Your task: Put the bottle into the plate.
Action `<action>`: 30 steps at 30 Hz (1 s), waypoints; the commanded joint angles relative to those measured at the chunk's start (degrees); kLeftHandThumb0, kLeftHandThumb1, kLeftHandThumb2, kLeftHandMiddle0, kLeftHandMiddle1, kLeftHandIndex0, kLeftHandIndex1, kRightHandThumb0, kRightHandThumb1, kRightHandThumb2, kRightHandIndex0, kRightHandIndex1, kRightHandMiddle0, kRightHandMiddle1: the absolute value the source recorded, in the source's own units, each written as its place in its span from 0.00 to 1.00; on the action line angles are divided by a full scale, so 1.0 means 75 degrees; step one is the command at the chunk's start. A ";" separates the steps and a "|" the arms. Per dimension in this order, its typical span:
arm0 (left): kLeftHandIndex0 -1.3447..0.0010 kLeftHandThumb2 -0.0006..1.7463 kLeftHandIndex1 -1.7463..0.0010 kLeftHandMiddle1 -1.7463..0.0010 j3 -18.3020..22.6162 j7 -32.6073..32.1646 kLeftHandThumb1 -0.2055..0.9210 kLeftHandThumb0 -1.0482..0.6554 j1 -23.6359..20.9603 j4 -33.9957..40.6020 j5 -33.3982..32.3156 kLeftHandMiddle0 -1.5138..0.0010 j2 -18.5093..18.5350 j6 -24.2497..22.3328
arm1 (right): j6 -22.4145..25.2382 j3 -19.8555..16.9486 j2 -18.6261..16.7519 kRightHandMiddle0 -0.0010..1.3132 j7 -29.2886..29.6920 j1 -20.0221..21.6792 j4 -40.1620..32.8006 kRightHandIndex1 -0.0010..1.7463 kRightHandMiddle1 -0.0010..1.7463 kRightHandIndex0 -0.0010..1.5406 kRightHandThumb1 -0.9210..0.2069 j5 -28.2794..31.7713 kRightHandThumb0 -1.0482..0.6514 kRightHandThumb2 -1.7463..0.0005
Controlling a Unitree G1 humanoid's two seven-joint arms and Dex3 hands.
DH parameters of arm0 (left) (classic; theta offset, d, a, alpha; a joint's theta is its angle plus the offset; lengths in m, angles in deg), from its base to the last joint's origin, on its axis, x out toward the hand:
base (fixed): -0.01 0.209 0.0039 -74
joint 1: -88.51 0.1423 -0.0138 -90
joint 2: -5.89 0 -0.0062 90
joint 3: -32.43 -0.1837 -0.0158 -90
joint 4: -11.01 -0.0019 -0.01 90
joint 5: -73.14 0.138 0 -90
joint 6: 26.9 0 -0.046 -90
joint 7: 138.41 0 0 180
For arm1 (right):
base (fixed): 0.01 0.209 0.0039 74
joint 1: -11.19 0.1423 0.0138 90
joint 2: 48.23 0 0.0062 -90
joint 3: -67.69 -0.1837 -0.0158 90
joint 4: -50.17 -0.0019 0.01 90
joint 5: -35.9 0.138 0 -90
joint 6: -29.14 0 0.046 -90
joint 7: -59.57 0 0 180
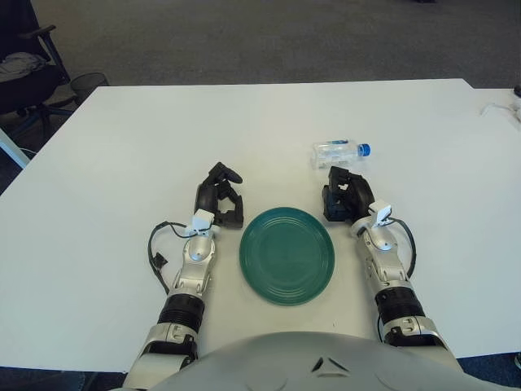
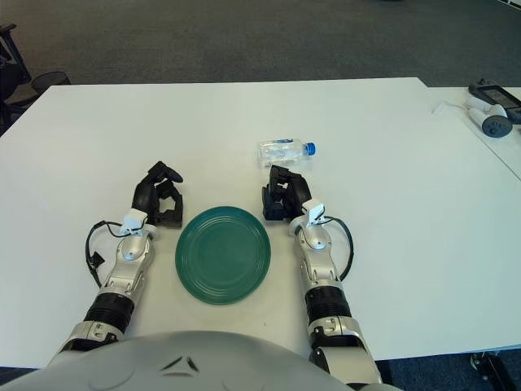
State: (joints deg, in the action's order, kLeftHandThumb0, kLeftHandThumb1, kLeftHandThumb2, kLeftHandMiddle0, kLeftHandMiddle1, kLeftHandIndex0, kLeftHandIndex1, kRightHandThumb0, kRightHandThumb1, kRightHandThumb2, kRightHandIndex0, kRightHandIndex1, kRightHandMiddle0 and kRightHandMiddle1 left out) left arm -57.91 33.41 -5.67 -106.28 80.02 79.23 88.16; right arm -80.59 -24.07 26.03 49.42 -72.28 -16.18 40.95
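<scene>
A clear plastic bottle (image 1: 340,151) with a blue cap lies on its side on the white table, cap pointing right. A round green plate (image 1: 286,254) sits nearer to me, at the centre front. My right hand (image 1: 345,195) is just behind the plate's right edge and a little in front of the bottle, not touching it, its fingers curled and holding nothing. My left hand (image 1: 221,195) shows beside the plate's left edge, fingers curled loosely around nothing.
The white table (image 1: 146,138) stretches wide to the left and back. A black office chair (image 1: 24,65) stands off the far left corner. A white device with a cable (image 2: 488,114) lies on a neighbouring table at the far right.
</scene>
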 commanded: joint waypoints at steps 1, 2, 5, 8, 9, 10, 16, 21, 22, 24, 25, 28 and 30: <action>0.49 0.99 0.00 0.03 0.0047 -0.0145 0.12 0.61 0.0305 -0.0338 0.0098 0.41 0.0082 -0.0282 | -0.0112 -0.0135 0.0110 0.85 -0.0023 -0.0257 -0.0057 1.00 1.00 0.86 0.64 0.0077 0.59 0.18; 0.49 0.99 0.00 0.03 0.0049 -0.0147 0.12 0.61 0.0306 -0.0332 0.0104 0.41 0.0080 -0.0290 | -0.0143 -0.0141 0.0120 0.86 -0.0024 -0.0263 -0.0075 1.00 1.00 0.86 0.64 0.0078 0.59 0.18; 0.49 0.99 0.00 0.03 0.0065 -0.0111 0.12 0.61 0.0307 -0.0329 0.0059 0.41 0.0065 -0.0293 | -0.0177 -0.0149 0.0125 0.86 -0.0030 -0.0269 -0.0082 1.00 1.00 0.86 0.64 0.0077 0.59 0.18; 0.49 0.99 0.00 0.03 0.0081 -0.0084 0.12 0.61 0.0293 -0.0387 0.0016 0.41 0.0053 -0.0241 | -0.0188 -0.0154 0.0122 0.86 -0.0035 -0.0271 -0.0079 1.00 1.00 0.86 0.64 0.0075 0.59 0.18; 0.49 0.99 0.00 0.03 0.0082 -0.0092 0.12 0.61 0.0280 -0.0445 0.0024 0.41 0.0056 -0.0208 | -0.0189 -0.0154 0.0123 0.86 -0.0036 -0.0271 -0.0078 1.00 1.00 0.86 0.64 0.0075 0.59 0.18; 0.49 1.00 0.00 0.03 0.0081 -0.0100 0.12 0.61 0.0270 -0.0485 0.0033 0.41 0.0059 -0.0186 | -0.0190 -0.0154 0.0123 0.86 -0.0036 -0.0271 -0.0077 1.00 1.00 0.86 0.64 0.0075 0.59 0.17; 0.49 1.00 0.00 0.03 0.0082 -0.0124 0.12 0.61 0.0232 -0.0547 0.0071 0.41 0.0080 -0.0202 | -0.0188 -0.0158 0.0126 0.86 -0.0033 -0.0238 -0.0043 1.00 1.00 0.87 0.64 0.0076 0.59 0.17; 0.49 0.99 0.00 0.03 0.0078 -0.0182 0.12 0.61 0.0209 -0.0584 0.0120 0.41 0.0082 -0.0252 | -0.0230 -0.0286 0.0236 0.87 0.0020 0.0059 -0.1441 1.00 1.00 0.87 0.65 0.0295 0.59 0.17; 0.49 0.99 0.00 0.03 0.0080 -0.0191 0.12 0.61 0.0209 -0.0589 0.0125 0.41 0.0083 -0.0257 | -0.0232 -0.0362 0.0303 0.86 0.0070 0.0258 -0.2267 1.00 1.00 0.86 0.64 0.0414 0.59 0.18; 0.49 0.99 0.00 0.03 0.0082 -0.0213 0.12 0.61 0.0196 -0.0621 0.0132 0.41 0.0073 -0.0244 | -0.0214 -0.0476 0.0412 0.86 0.0133 0.0478 -0.3093 1.00 1.00 0.86 0.63 0.0497 0.58 0.18; 0.49 0.99 0.00 0.03 0.0083 -0.0222 0.12 0.61 0.0189 -0.0645 0.0131 0.41 0.0064 -0.0216 | -0.0401 -0.0514 0.0427 0.86 0.0187 0.0551 -0.3043 1.00 1.00 0.86 0.63 0.0392 0.58 0.18; 0.49 1.00 0.00 0.03 0.0088 -0.0200 0.12 0.61 0.0177 -0.0700 0.0101 0.41 0.0046 -0.0149 | -0.0808 -0.0597 0.0469 0.85 0.0296 0.0715 -0.2952 1.00 1.00 0.85 0.61 0.0157 0.57 0.19; 0.49 1.00 0.00 0.03 0.0090 -0.0157 0.12 0.61 0.0169 -0.0735 0.0064 0.41 0.0036 -0.0110 | -0.0945 -0.0631 0.0520 0.85 0.0296 0.0838 -0.2931 1.00 1.00 0.85 0.61 0.0100 0.57 0.20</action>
State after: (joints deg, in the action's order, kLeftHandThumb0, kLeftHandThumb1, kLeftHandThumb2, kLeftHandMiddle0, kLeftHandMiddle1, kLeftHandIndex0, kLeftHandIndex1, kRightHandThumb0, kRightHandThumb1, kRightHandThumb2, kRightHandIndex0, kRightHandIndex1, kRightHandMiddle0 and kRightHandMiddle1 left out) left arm -57.75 33.34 -6.43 -107.33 80.16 79.08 88.93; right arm -83.59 -27.19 28.44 50.77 -70.54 -33.43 41.61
